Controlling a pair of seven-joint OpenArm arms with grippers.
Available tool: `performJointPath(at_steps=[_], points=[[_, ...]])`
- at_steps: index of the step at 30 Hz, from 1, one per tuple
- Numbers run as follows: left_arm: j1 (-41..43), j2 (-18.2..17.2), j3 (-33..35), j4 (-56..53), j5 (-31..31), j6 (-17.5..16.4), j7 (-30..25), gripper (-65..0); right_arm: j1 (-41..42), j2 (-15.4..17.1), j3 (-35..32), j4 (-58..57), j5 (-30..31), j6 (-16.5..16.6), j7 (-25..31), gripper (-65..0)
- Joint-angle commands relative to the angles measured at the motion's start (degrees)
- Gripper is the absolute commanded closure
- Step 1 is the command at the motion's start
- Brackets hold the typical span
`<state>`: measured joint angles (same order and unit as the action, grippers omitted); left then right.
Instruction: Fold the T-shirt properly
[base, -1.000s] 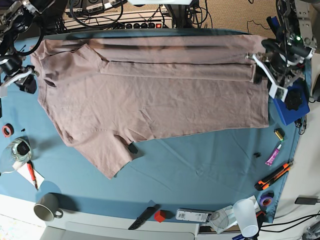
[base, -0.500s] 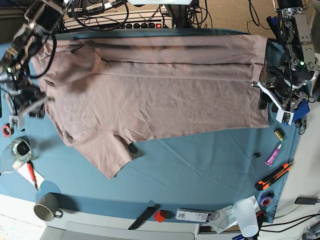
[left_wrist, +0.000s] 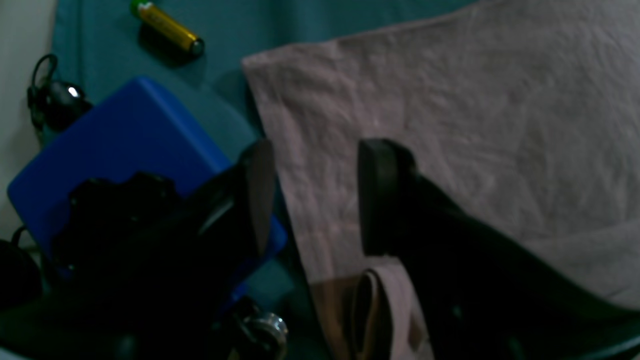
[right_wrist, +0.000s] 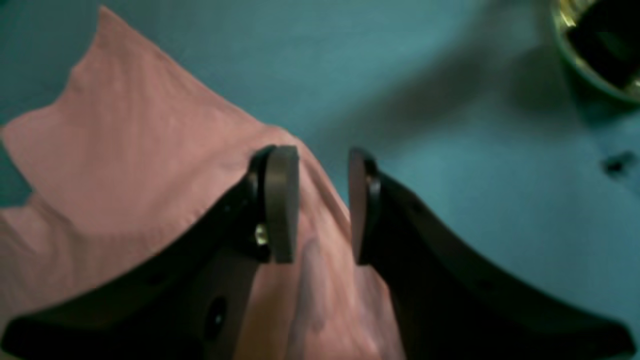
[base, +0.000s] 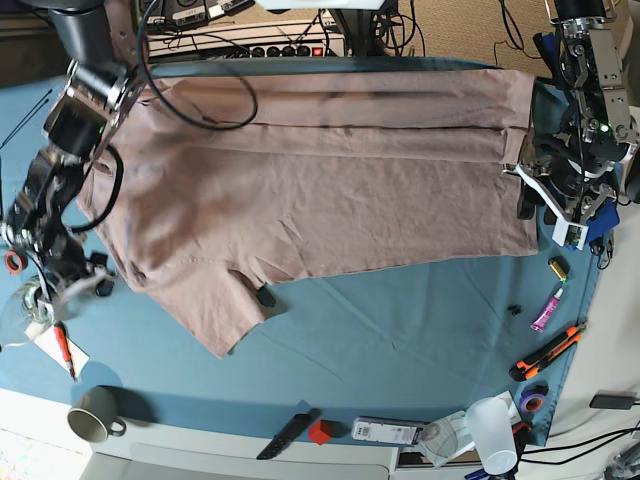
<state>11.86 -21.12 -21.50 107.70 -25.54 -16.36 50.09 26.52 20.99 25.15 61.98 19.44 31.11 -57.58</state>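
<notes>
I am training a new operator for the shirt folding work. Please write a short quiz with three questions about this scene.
1. True or false: the left claw is clamped shut on the T-shirt.
2. Which small thing lies on the cloth beyond the blue box in the left wrist view? A) a battery B) a spoon C) a key
3. Fill in: the right claw hangs over the shirt's ____, where it meets the teal cloth.

Key: 1 false, its jaws stand apart; 2 A, the battery; 3 edge.
</notes>
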Motion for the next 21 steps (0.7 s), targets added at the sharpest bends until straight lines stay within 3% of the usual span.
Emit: performJointPath(at_steps=[1, 7, 17, 21], points=[[-0.46, -0.79, -0.39, 0.87, -0.26, 0.00, -1.07, -28.2, 2.91, 1.31, -1.38, -1.20, 0.04, 0.07, 1.03, -17.6], [-0.46, -0.79, -0.39, 0.87, -0.24, -0.02, -1.07, -28.2, 6.62, 1.97, -8.04, -11.89, -1.07, -2.43, 0.59, -17.6], [-0.61, -0.76, -0.39, 0.87, -0.26, 0.00, -1.27, -28.2, 6.29, 1.51, -8.66, -18.86, -1.53, -2.49, 0.59, -17.1], [-0.59, -0.79, -0.39, 0.87, -0.26, 0.00, -1.25, -28.1, 6.34, 1.57, -8.66, -19.34, -1.51, -2.51, -2.58, -4.8]])
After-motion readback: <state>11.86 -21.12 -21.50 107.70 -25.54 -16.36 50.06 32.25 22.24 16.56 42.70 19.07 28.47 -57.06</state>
